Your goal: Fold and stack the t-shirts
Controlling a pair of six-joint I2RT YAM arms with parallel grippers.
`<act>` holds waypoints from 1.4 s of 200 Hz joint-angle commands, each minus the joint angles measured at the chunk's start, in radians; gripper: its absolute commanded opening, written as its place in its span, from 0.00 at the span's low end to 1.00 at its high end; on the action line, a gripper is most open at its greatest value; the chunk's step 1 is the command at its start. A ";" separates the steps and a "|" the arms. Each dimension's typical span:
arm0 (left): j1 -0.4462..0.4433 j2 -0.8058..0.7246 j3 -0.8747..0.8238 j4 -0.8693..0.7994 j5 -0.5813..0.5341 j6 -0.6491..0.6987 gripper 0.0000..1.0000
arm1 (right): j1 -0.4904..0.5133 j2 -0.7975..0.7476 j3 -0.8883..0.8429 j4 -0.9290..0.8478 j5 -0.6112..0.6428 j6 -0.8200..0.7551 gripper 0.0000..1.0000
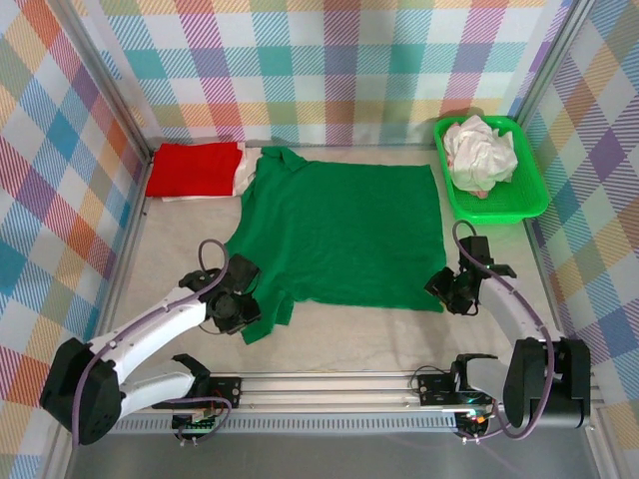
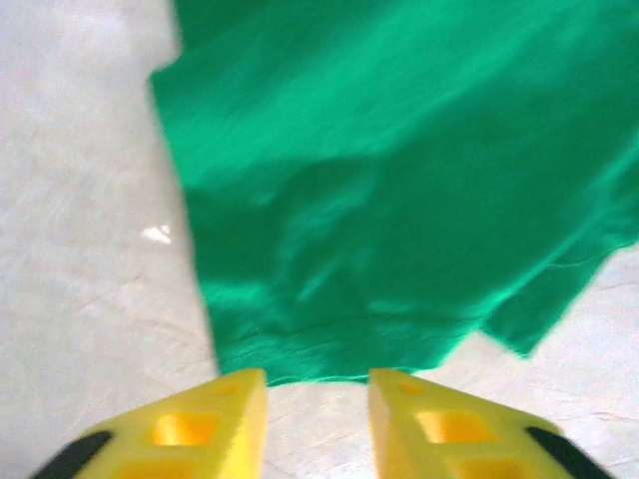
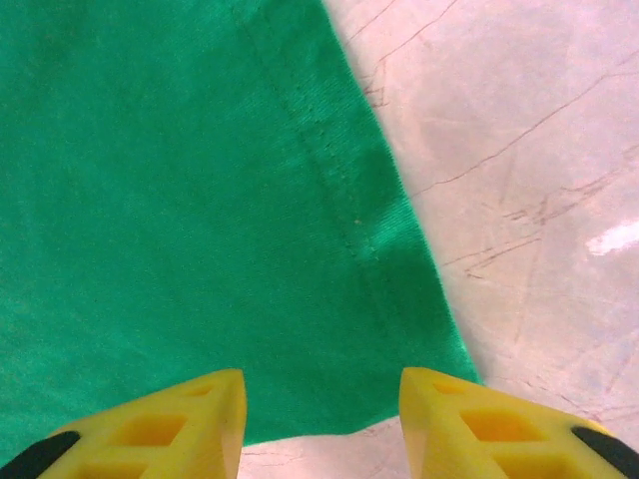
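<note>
Looking down from the top camera, you have the dark green t-shirt (image 1: 339, 230) spread flat in the middle of the table (image 1: 349, 344), collar toward 9 o'clock and hem toward 3. It is thin, limp cotton: light, but it will sag and drag, so I judge it best lifted by two corners at once. The left gripper (image 1: 235, 299) sits over the bunched sleeve at 7 o'clock, and the right gripper (image 1: 451, 289) is at the near hem corner at 4 o'clock. A folded red t-shirt (image 1: 195, 168) lies at 10 o'clock with a white edge (image 1: 243, 170) beside it; you cannot tell whether that is a separate shirt. A crumpled white t-shirt (image 1: 479, 152) sits in the green tray (image 1: 531, 205) at 2 o'clock. From here you cannot read either jaw gap.

On the left wrist camera, the left gripper (image 2: 318, 387) has its yellow fingers spread, nothing between them. The green t-shirt (image 2: 399, 180) edge lies just ahead at 12 o'clock. The view is blurred, so folds there are hard to read.

On the right wrist camera, the right gripper (image 3: 318, 391) is spread too, straddling the green t-shirt (image 3: 180, 200) corner. The stitched hem (image 3: 334, 200) offers the firmest bite. Whether the fingertips touch the cloth is cut off at 6 o'clock.
</note>
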 commanded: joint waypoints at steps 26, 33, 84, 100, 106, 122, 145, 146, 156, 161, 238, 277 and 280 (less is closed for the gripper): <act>-0.007 -0.058 -0.089 -0.053 0.048 -0.067 0.41 | -0.002 0.080 0.000 0.074 -0.044 -0.007 0.46; -0.010 -0.050 -0.093 -0.037 0.051 -0.066 0.42 | -0.002 0.085 -0.002 0.087 -0.047 -0.004 0.46; -0.021 0.038 -0.119 0.120 0.062 -0.055 0.46 | -0.003 0.102 -0.010 0.136 -0.052 -0.006 0.47; -0.024 0.059 -0.109 0.139 0.058 -0.050 0.45 | -0.002 0.099 -0.014 0.137 -0.047 -0.010 0.48; -0.025 0.068 -0.108 0.138 0.055 -0.046 0.44 | -0.002 0.098 -0.016 0.138 -0.046 -0.009 0.47; -0.025 0.104 -0.107 0.144 0.055 -0.029 0.41 | -0.002 0.090 -0.026 0.145 -0.045 -0.002 0.48; -0.027 0.149 -0.108 0.161 0.056 -0.013 0.24 | -0.001 0.083 -0.043 0.154 -0.043 0.010 0.48; -0.027 0.151 -0.107 0.161 0.056 -0.012 0.23 | -0.002 0.083 -0.044 0.153 -0.043 0.010 0.48; -0.027 0.160 -0.106 0.153 0.044 -0.001 0.16 | -0.003 0.086 -0.045 0.151 -0.047 0.011 0.48; -0.026 0.160 -0.102 0.145 0.035 0.005 0.13 | -0.002 0.088 -0.046 0.148 -0.051 0.008 0.48; -0.025 0.144 0.005 0.078 -0.060 0.048 0.00 | -0.004 -0.024 -0.027 -0.036 0.026 0.059 0.49; -0.025 0.104 0.008 0.102 -0.085 0.053 0.00 | -0.041 -0.047 -0.034 -0.076 0.050 0.060 0.54; -0.025 0.105 0.010 0.101 -0.087 0.054 0.00 | -0.042 -0.044 -0.034 -0.074 0.045 0.061 0.54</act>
